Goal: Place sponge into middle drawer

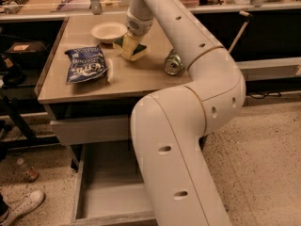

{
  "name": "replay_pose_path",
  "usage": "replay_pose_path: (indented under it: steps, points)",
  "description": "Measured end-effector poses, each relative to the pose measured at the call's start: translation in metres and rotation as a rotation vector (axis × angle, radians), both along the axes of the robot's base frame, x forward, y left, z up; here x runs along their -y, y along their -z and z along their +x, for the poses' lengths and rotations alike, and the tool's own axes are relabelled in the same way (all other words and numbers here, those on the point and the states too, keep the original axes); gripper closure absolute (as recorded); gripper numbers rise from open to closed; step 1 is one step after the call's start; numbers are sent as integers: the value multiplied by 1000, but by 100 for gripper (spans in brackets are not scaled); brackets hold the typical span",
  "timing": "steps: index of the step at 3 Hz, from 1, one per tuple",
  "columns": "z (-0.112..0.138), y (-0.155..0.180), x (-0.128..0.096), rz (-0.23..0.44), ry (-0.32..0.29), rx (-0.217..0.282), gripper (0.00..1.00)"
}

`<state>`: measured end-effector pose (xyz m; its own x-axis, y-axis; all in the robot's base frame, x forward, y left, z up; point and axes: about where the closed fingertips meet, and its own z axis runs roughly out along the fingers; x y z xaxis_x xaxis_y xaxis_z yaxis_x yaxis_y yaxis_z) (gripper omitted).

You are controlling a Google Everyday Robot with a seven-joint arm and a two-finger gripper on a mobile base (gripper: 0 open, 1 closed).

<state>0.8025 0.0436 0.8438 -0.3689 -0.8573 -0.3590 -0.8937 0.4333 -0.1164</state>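
Gripper [130,45] at sponge [138,53], tabletop [141,76] (speckled floor [265,149])

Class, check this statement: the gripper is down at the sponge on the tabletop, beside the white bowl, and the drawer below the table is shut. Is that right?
Not quite. The camera view shows the drawer pulled out and open, not shut. The rest holds: the gripper is down at the sponge on the tabletop, beside the white bowl.

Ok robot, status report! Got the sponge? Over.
Gripper at sponge, beside bowl. Middle drawer open below. Can lying close by.
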Motion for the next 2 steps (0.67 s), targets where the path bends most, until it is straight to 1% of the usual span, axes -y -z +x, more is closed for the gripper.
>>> replay_pose_path:
  steps: [1,2]
  points:
    - [-13,-39,16,24,-10,83,100]
    - [-41,-92,39,84,7,192,100]
